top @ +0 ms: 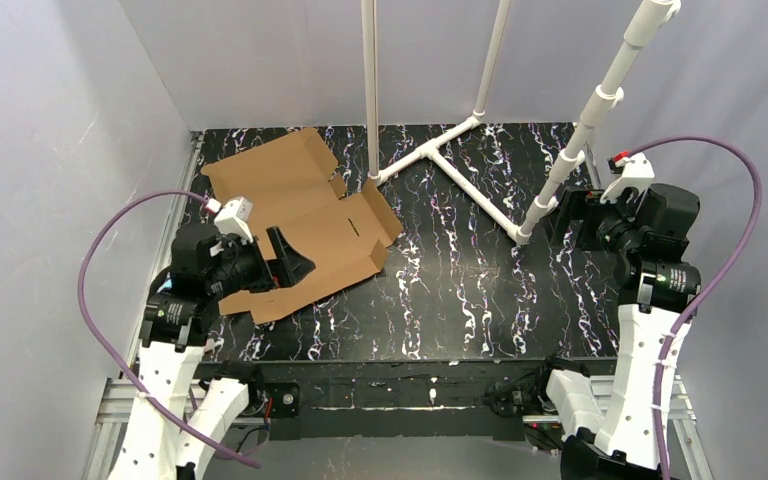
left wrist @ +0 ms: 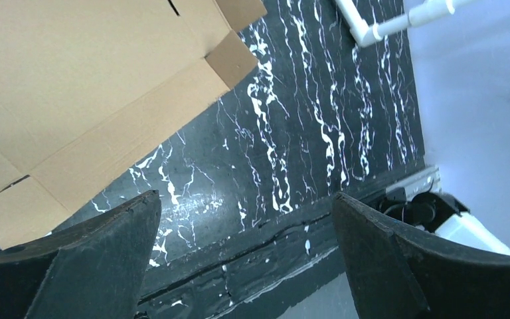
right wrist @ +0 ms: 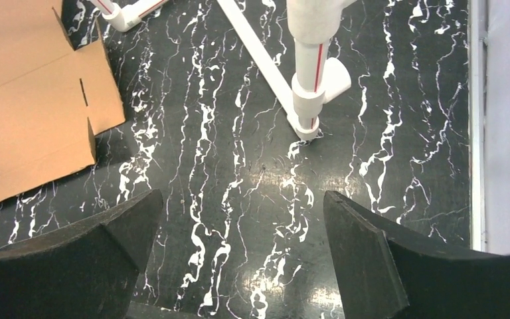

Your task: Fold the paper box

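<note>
The left arm (top: 165, 370) rises on the left, its wrist bent inward, and the left gripper (left wrist: 244, 203) points right with jaws spread wide, holding nothing. The right arm (top: 645, 350) stands opposite; the right gripper (right wrist: 242, 196) faces left, its jaws equally wide and empty.

Paper box (top: 305, 220) matt brown cardboard; table (top: 460, 290) glossy blk marble-look.

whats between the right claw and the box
In the top view, the white pipe frame with its foot and diagonal bar sits between the right claw and the box; otherwise only marbled table.
</note>
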`<action>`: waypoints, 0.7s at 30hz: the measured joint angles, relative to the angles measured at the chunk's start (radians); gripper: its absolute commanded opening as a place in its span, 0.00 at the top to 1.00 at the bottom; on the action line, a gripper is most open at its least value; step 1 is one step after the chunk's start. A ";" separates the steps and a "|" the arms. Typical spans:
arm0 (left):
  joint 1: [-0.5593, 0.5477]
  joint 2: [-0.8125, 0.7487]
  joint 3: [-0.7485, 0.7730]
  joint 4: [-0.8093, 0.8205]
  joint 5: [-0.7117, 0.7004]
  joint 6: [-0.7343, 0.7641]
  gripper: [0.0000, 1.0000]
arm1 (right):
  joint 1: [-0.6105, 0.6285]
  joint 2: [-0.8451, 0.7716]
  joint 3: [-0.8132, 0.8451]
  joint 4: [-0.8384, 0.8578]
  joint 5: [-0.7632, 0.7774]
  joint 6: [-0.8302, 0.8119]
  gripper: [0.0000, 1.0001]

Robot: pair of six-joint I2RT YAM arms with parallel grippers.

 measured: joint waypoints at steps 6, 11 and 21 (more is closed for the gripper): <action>-0.194 0.084 0.008 -0.034 -0.097 0.046 0.01 | 0.000 -0.018 -0.089 0.048 -0.082 -0.001 0.00; -0.500 0.247 0.071 -0.096 -0.378 0.123 0.01 | 0.000 -0.009 -0.172 0.060 -0.235 -0.091 0.00; -0.678 0.528 -0.058 0.159 -0.621 0.631 0.01 | 0.000 0.098 -0.327 0.111 -0.550 -0.400 0.00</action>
